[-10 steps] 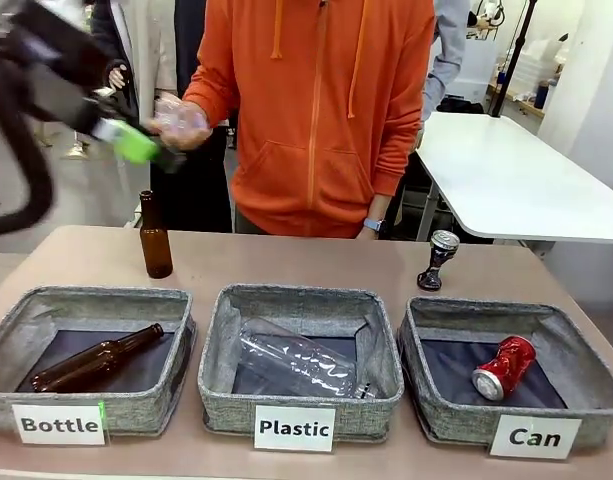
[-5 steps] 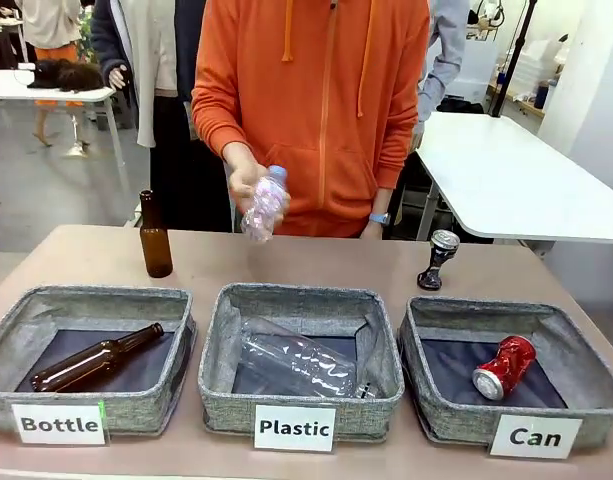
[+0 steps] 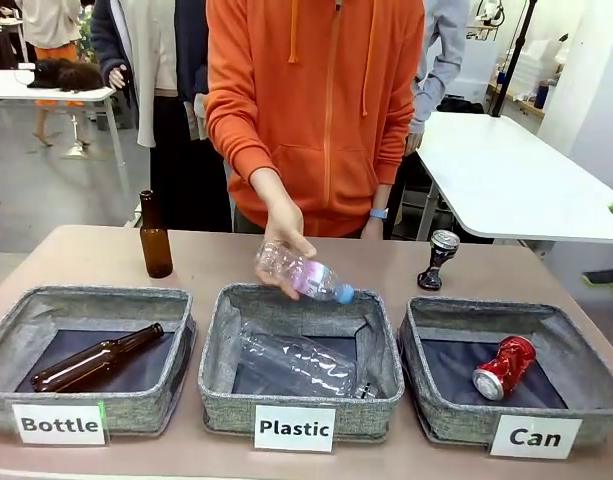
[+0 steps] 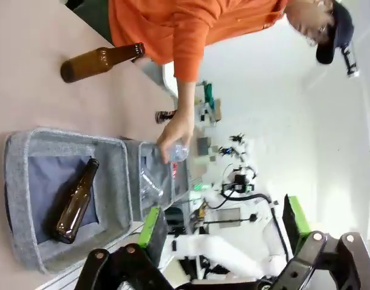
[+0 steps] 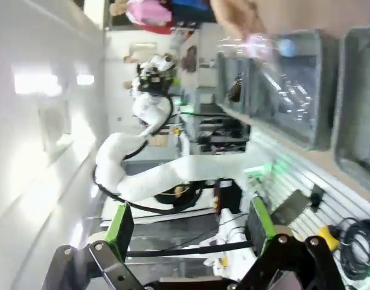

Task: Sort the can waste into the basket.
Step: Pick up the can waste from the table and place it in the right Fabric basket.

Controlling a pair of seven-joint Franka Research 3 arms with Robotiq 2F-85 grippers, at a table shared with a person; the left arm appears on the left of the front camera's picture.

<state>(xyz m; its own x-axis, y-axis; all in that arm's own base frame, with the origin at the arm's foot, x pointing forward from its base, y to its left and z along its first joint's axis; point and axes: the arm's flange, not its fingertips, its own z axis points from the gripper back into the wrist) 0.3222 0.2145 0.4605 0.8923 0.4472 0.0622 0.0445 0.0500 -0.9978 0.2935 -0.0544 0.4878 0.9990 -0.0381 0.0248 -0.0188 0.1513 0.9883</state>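
In the wrist views, you see the left gripper [image 4: 224,241] and the right gripper [image 5: 191,240] with jaws spread wide, holding and touching nothing. The red can [image 3: 504,367] lies inside the basket [image 3: 448,422] labelled "Can". The black can [image 3: 438,260] stands on the table [image 3: 86,262] just behind it.

Coarse grey cloth forms the basket [image 3: 446,418], the red can [image 3: 504,367] is glossy dented metal, the brown bottle [image 3: 154,240] is shiny glass, and the table [image 3: 86,255] is matt.
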